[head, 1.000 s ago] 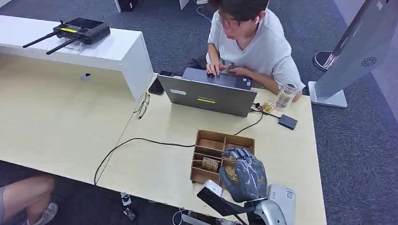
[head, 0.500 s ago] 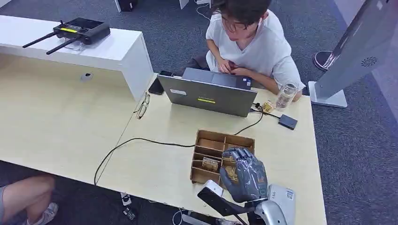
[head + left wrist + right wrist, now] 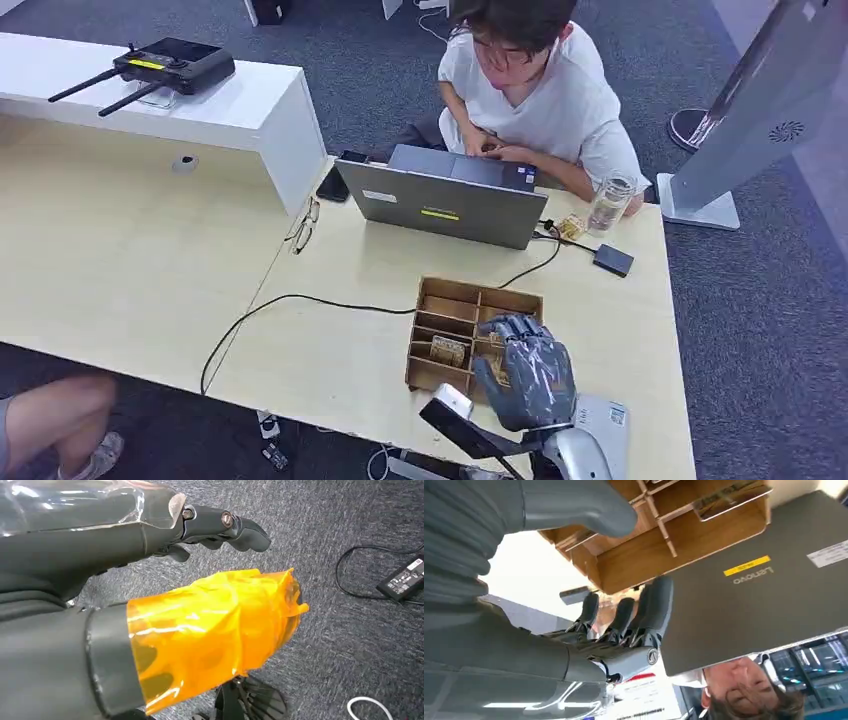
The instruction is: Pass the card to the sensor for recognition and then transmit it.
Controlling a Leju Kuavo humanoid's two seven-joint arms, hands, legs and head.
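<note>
right hand (image 3: 525, 370) spread above wooden tray (image 3: 450, 300) | left hand (image 3: 150, 580) empty, over carpet

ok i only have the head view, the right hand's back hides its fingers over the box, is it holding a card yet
observer: no, the right wrist view shows the right hand with fingers apart from the thumb and nothing between them.
operator: and the left hand
observer: the left hand hangs over grey carpet, holding nothing.
</note>
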